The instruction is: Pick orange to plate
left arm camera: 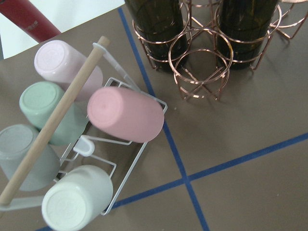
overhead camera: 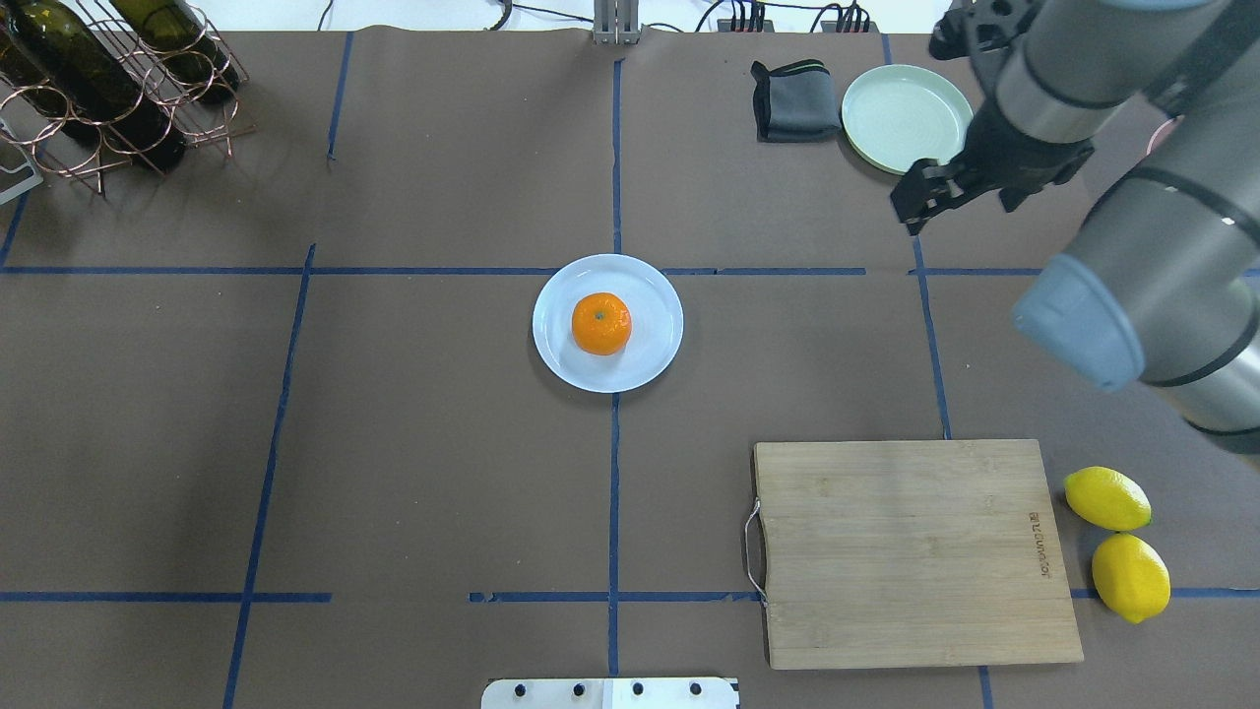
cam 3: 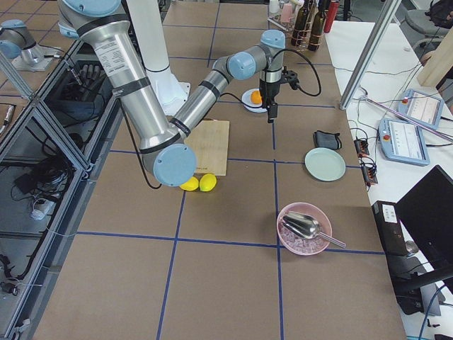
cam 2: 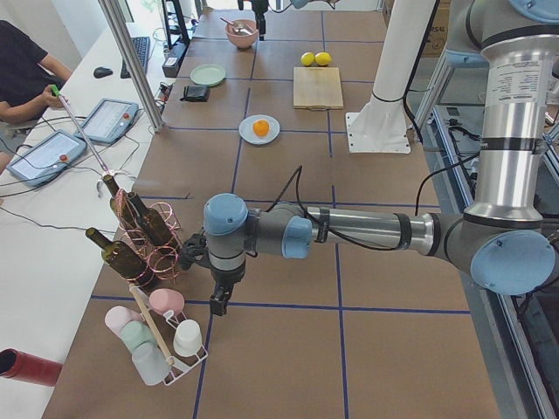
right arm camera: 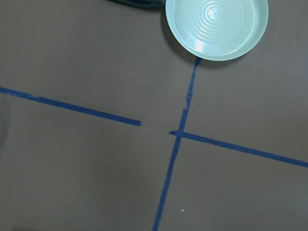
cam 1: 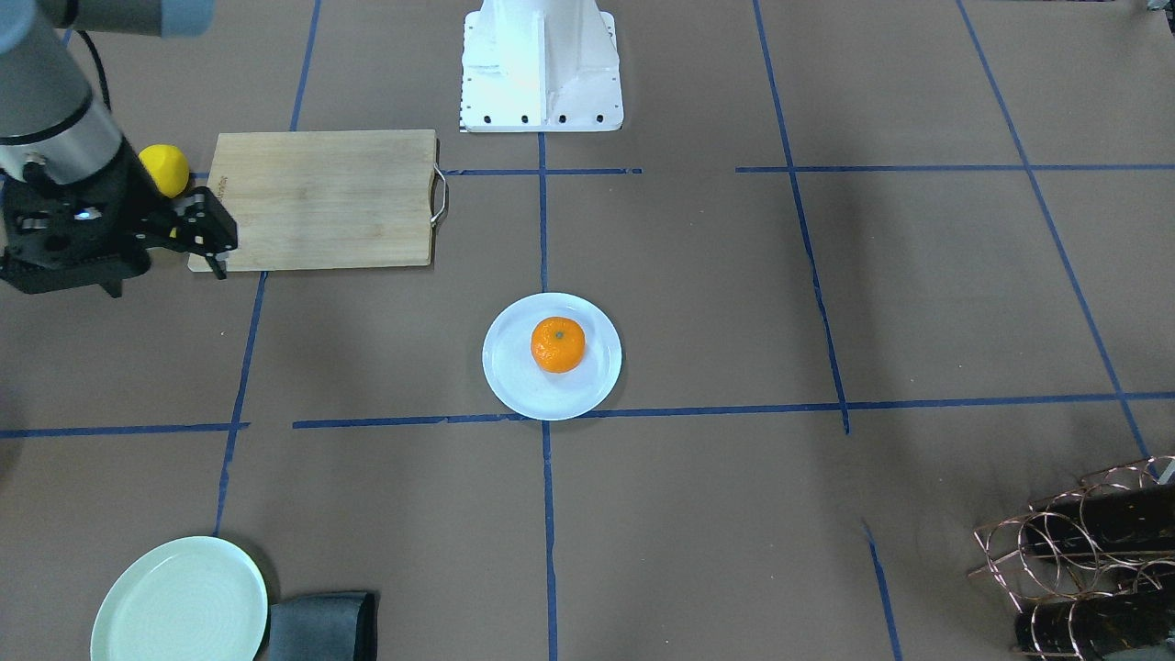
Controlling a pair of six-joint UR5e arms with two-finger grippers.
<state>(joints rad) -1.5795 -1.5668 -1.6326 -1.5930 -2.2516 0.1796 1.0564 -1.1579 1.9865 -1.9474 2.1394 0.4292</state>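
Far left, off the overhead frame: the left gripper [cam 2: 218,301] is seen only in the side view, hung over the tape by a cup rack [left arm camera: 72,144] and the wine rack [overhead camera: 98,89]. Whether its fingers are apart or together cannot be told. It is well apart from the task things.

Centre: the orange [overhead camera: 600,323] is found already lying on the plate [overhead camera: 655,345], stem dimple up, slightly left of the plate's middle. Nothing is touching it. The task is judged done as far as can be seen; only parking of the arms may be left.

Right of centre, far edge: a folded grey cloth [overhead camera: 797,98] is set just beside the mint-green plate [overhead camera: 906,113], which is empty.

Next: the right gripper [overhead camera: 913,202] is held above the table at the near rim of the mint-green plate, well apart from the orange. Its fingers are read as apart, with nothing held between them. In its wrist view only tape, the mint-green plate and an edge of the cloth are shown.

Right, near edge: a wooden cutting board [overhead camera: 911,551] lies bare, and two lemons [overhead camera: 1107,497] are placed just beside its right side.

Nothing is seen in the way between the orange and either arm.
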